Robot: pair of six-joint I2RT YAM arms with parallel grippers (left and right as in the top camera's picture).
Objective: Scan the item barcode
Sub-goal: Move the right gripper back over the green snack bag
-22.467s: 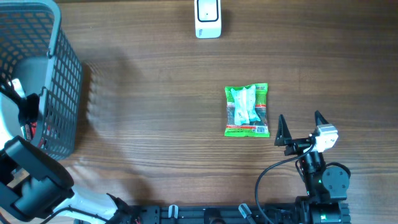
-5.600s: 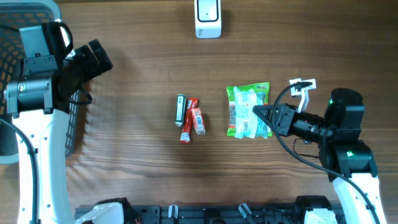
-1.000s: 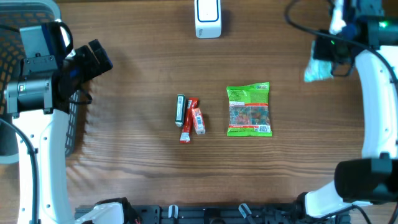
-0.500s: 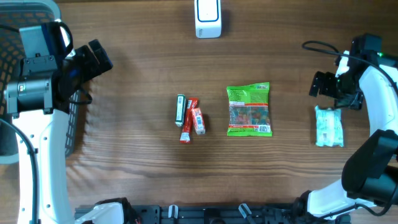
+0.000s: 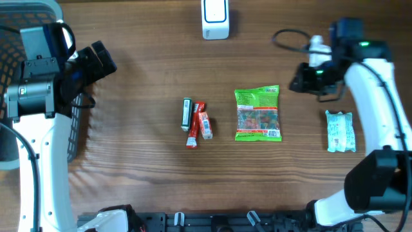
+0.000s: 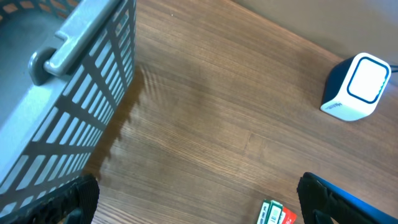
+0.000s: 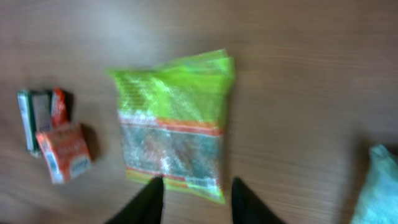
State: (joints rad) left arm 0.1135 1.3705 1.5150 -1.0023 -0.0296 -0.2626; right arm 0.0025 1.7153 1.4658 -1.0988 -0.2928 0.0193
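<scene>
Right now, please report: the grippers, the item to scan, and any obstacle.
Left gripper open, empty, by basket. Right gripper open, empty, near green bag. Bag lies flat, untouched. Nothing between bag and scanner.

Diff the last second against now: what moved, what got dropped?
The right hand held the pale packet aloft a second ago; it let go, and the packet now lies on the table right of the green bag. The hand, open and empty, has swung left to hover by that bag. Unchanged: green bag, small snack packs, scanner, and the open left hand by the basket.
</scene>
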